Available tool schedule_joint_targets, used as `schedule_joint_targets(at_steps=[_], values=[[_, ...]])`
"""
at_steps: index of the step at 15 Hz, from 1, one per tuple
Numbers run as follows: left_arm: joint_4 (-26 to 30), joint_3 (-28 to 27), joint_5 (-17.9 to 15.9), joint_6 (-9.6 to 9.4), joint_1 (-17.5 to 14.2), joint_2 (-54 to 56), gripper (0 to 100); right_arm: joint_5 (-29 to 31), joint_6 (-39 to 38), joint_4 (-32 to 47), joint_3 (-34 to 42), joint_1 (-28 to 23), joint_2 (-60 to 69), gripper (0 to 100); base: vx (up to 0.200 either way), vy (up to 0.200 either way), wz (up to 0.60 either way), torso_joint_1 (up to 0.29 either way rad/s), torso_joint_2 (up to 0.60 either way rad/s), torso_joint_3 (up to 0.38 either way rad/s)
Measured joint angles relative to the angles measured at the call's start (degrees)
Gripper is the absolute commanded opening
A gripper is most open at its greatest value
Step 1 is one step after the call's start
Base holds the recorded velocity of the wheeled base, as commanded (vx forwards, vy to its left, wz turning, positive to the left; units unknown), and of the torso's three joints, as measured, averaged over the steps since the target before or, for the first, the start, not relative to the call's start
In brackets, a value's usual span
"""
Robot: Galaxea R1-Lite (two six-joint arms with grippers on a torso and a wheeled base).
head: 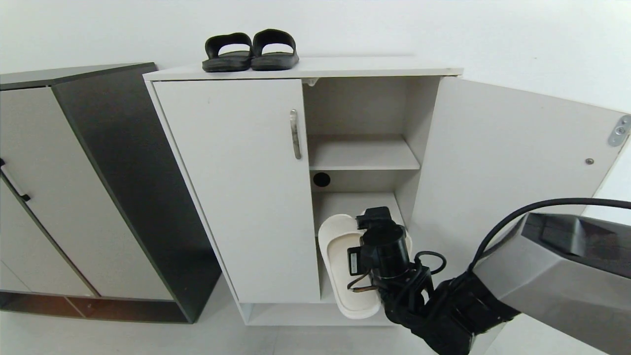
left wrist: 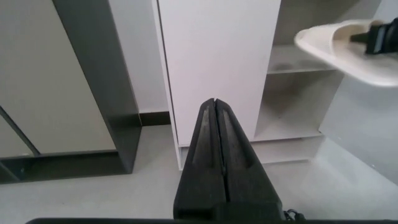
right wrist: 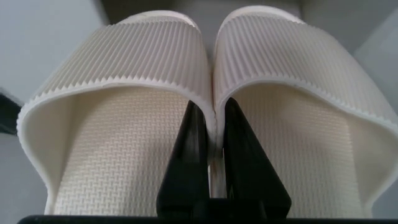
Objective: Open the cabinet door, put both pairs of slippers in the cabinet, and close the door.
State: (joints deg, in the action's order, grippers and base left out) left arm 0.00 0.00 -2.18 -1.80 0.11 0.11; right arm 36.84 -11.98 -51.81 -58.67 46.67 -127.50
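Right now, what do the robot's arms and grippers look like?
The right arm has a silver-grey shell, then black joints trailing loose black cables. The right gripper and the left gripper both have matte black fingers tapering to a wedge.
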Motion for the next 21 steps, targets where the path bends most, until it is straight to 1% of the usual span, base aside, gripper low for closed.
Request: schedule_joint_targets(at_steps=[3, 10, 12, 15, 18, 19, 21], values=[[0.0, 0.0, -0.05, -0.18, -0.04, 0.0, 0, 0.09, -0.95, -0.05, -2.27, -0.2, -4.12, 0, 0.0, 0.0, 0.0, -0.001, 0.0, -0.037], [0.0, 0.0, -0.02, -0.22, -0.01, -0.01, 0, 0.33, -1.65, -0.71, -3.93, -0.3, -7.89, 0, 0.0, 0.0, 0.0, 0.003, 0.0, -0.184], [0.0, 0.0, -0.02, -0.16, 0.0, -0.01, 0, 2.73, -1.67, -1.65, -4.23, -0.34, -8.06, 0, 0.0, 0.0, 0.0, -0.002, 0.0, -0.181], [0.0, 0.0, -0.05, 0.04, -0.04, -0.01, 0, 4.0, 0.72, -7.72, -4.47, -0.2, -8.78, 0, 0.0, 0.0, 0.0, 0.001, 0.0, -0.032], [0.0, 0.0, -0.02, 0.04, -0.01, -0.04, 0, 4.22, 6.11, -19.05, -3.89, -0.2, -10.79, 0, 0.0, 0.0, 0.0, 0.0, 0.0, 0.0], [0.0, 0.0, -0.02, 0.04, -0.01, -0.04, 0, 4.29, 8.0, -21.49, -3.75, -0.23, -11.84, 0, 0.0, 0.0, 0.0, 0.0, 0.0, 0.0], [0.0, 0.0, -0.02, 0.0, -0.04, -0.04, 0, 4.64, 9.36, -24.33, -3.73, -0.44, -13.62, 0, 0.0, 0.0, 0.0, 0.0, 0.0, 0.0]])
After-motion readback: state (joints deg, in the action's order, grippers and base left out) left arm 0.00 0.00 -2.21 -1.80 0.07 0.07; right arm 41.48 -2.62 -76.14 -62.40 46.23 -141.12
